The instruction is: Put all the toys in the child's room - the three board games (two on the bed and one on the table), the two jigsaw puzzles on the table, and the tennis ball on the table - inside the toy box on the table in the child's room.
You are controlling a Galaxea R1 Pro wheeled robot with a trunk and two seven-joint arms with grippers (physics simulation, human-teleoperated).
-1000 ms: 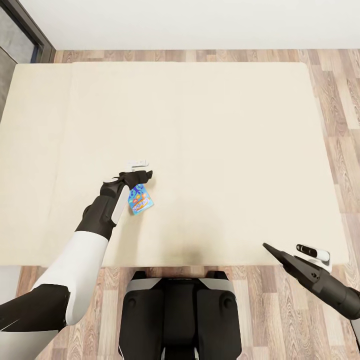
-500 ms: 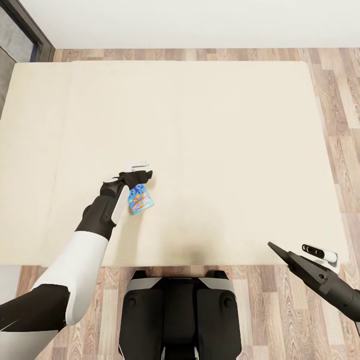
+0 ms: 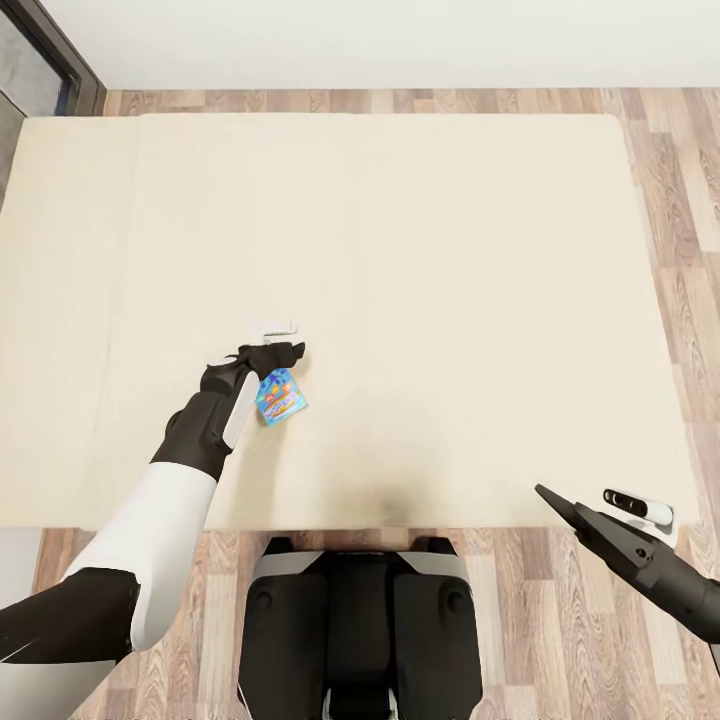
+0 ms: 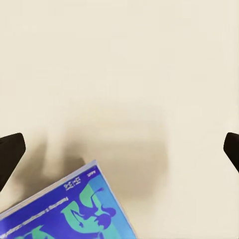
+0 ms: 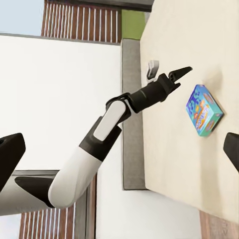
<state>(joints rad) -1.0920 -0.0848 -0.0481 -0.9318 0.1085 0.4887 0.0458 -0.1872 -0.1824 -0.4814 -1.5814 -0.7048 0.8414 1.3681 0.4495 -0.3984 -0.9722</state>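
Note:
One board game (image 3: 280, 397), a small blue box with cartoon print, lies flat on the beige bed (image 3: 420, 260). My left gripper (image 3: 288, 350) hangs over the mattress just past the box's far end. It is open: in the left wrist view its dark fingertips (image 4: 10, 153) stand wide apart with bare mattress between them, and the board game (image 4: 69, 209) sits at the frame's edge. My right gripper (image 3: 549, 496) is open near the bed's front right corner and holds nothing. In the right wrist view the board game (image 5: 203, 110) lies beside the left gripper (image 5: 178, 73).
Wooden floor (image 3: 680, 250) runs along the bed's right side and front. A white wall (image 3: 380, 40) stands behind the bed and a dark door frame (image 3: 60, 60) at the back left. The bed's grey frame edge (image 5: 130, 99) shows in the right wrist view.
The whole head view has shifted slightly, so the camera moved. My right gripper has moved a little towards the right. The left arm and the board game keep their places.

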